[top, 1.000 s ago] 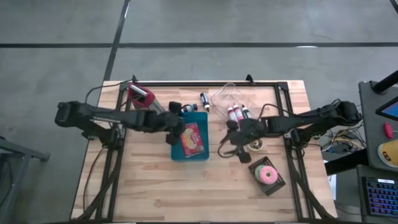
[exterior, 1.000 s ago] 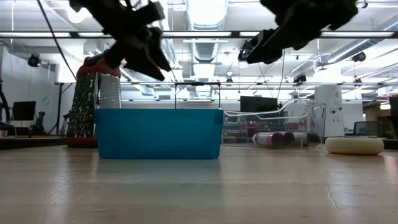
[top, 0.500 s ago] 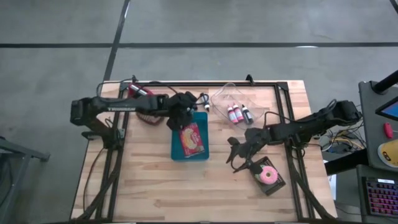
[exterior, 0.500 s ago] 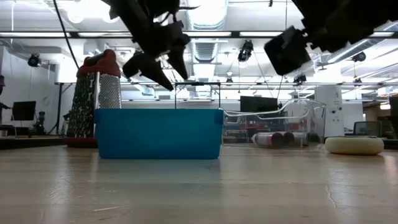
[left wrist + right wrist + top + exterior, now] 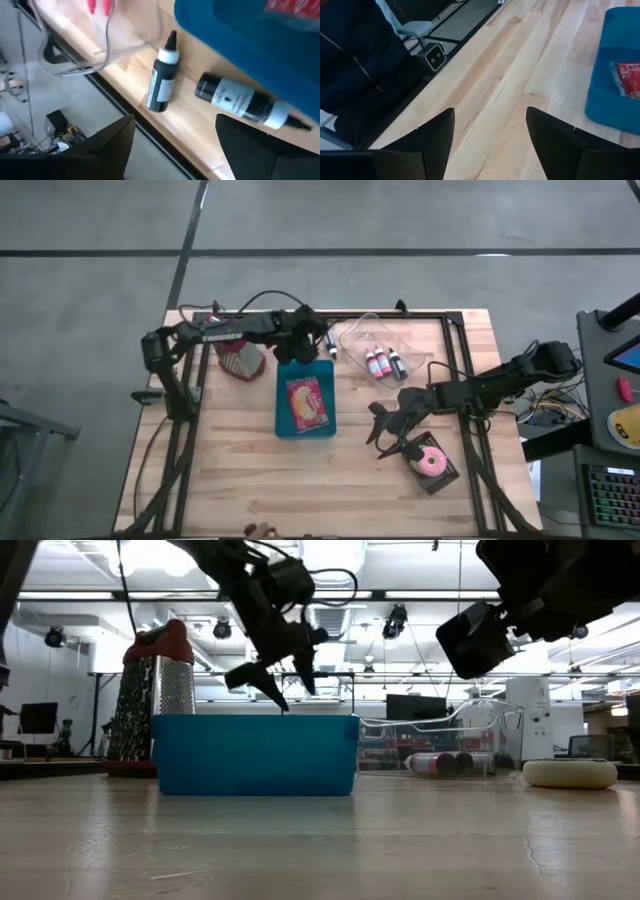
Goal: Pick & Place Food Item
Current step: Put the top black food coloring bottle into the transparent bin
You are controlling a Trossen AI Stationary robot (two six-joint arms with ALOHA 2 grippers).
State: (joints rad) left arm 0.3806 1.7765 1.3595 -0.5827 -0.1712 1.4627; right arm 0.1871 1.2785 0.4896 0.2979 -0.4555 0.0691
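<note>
From above: blue bin (image 5: 305, 430) at table centre, red food packet (image 5: 307, 402) lying inside. Left gripper (image 5: 300, 348) at the bin's twelve o'clock edge, beside the grater (image 5: 238, 360). Right gripper (image 5: 383, 432) at the bin's three o'clock, near a pink donut (image 5: 432, 462) on its dark tray (image 5: 447, 475).

Table level: left gripper (image 5: 278, 680) spread, hanging over the bin's (image 5: 256, 755) rim.

Left wrist: two dark bottles (image 5: 163, 82) lying just beside the bin wall (image 5: 240, 45); fingers (image 5: 105, 145) spread, empty.

Right wrist: fingers (image 5: 437, 135) spread over bare wood, packet (image 5: 629, 79) in the bin.
</note>
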